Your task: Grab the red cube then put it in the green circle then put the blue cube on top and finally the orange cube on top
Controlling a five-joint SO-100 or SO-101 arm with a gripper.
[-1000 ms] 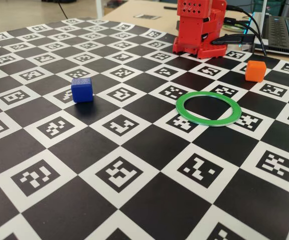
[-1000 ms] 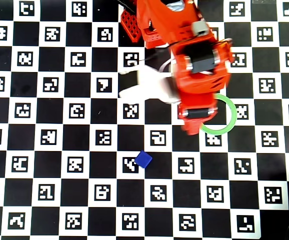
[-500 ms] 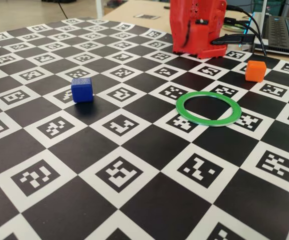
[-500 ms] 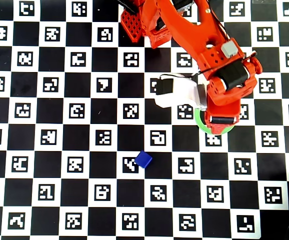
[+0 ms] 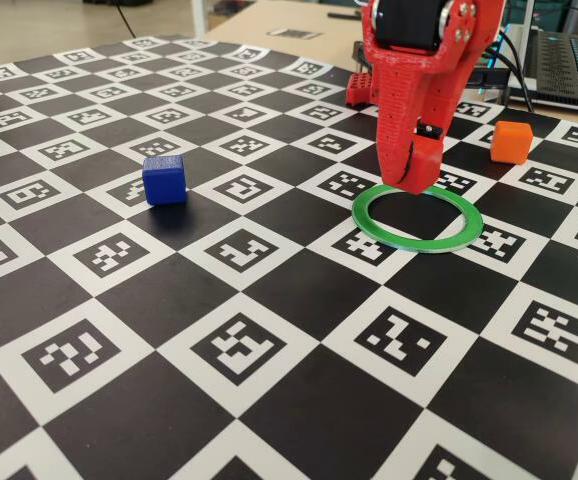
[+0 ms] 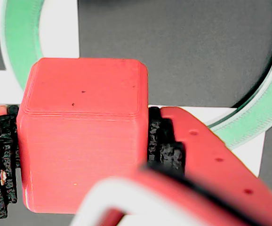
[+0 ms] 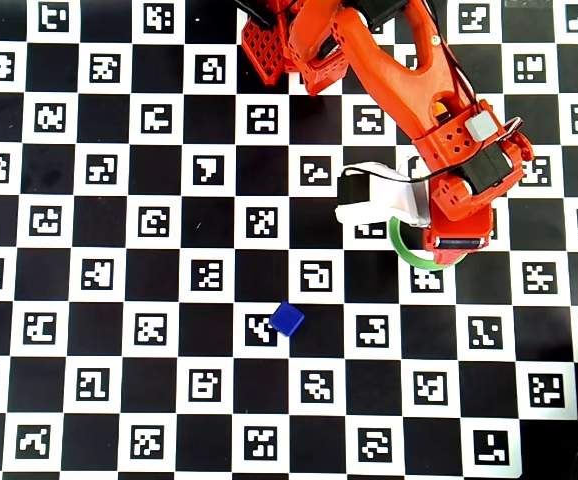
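My red gripper (image 5: 419,170) is shut on the red cube (image 5: 427,162) and holds it just above the board, over the far-left part of the green circle (image 5: 416,240). In the wrist view the red cube (image 6: 84,136) sits between the black pads (image 6: 164,141), with the green circle (image 6: 253,117) curving behind it. The blue cube (image 5: 164,180) stands alone on the board to the left, and it also shows in the overhead view (image 7: 288,319). The orange cube (image 5: 511,142) stands behind and right of the ring. In the overhead view the arm hides the red and orange cubes and most of the green circle (image 7: 399,245).
The board (image 5: 269,400) is a black-and-white checker mat with printed markers. The arm's base (image 7: 279,40) stands at its far edge. A laptop (image 5: 569,60) lies past the board at the back right.
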